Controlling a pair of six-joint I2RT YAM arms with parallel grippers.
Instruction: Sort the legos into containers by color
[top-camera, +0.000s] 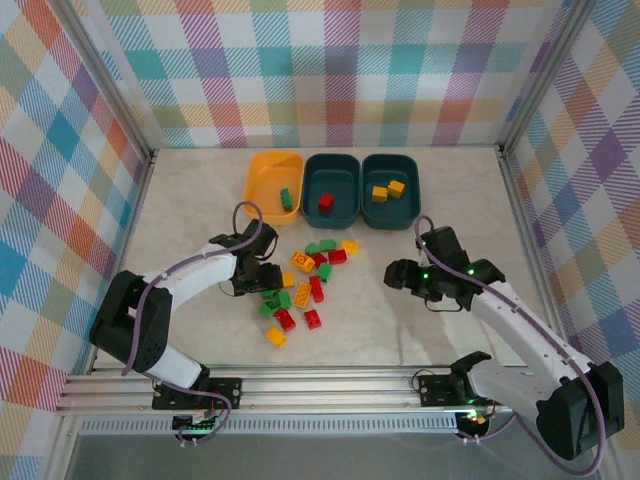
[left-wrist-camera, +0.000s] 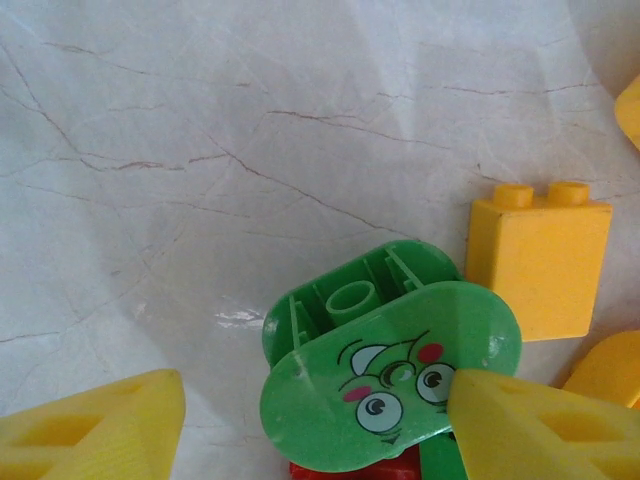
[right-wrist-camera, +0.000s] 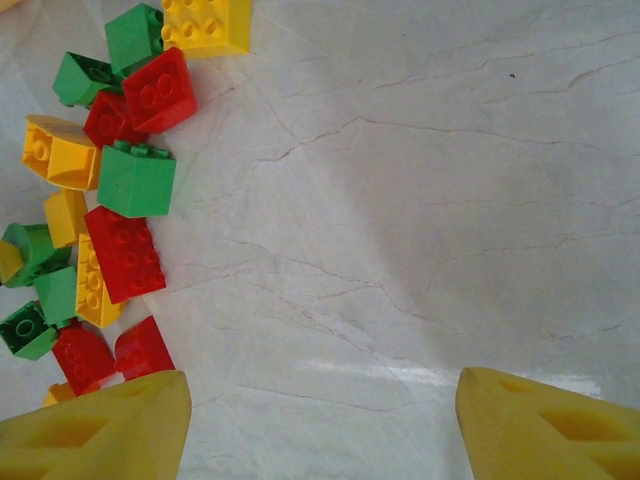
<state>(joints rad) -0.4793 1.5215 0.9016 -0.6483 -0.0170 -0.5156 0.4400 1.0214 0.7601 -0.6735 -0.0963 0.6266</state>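
Observation:
A pile of green, red and yellow legos (top-camera: 303, 285) lies mid-table. My left gripper (top-camera: 265, 278) is open at the pile's left edge. Between its fingers lies a green lego with a cartoon face (left-wrist-camera: 390, 385); the right finger (left-wrist-camera: 545, 430) overlaps the brick's edge, while the left finger (left-wrist-camera: 95, 430) stands well apart from it. My right gripper (top-camera: 397, 275) is open over bare table right of the pile (right-wrist-camera: 110, 200). The orange-yellow tub (top-camera: 268, 172) holds a green lego (top-camera: 286, 198). The middle teal tub (top-camera: 332, 172) holds a red one (top-camera: 325, 202), the right teal tub (top-camera: 392, 170) two yellow ones (top-camera: 388, 190).
A yellow brick (left-wrist-camera: 540, 265) stands just right of the green face brick, and a red brick (left-wrist-camera: 350, 470) shows beneath it. The marble tabletop (top-camera: 180, 215) has free room on the left, and between the pile and the right gripper. Checked walls enclose the table.

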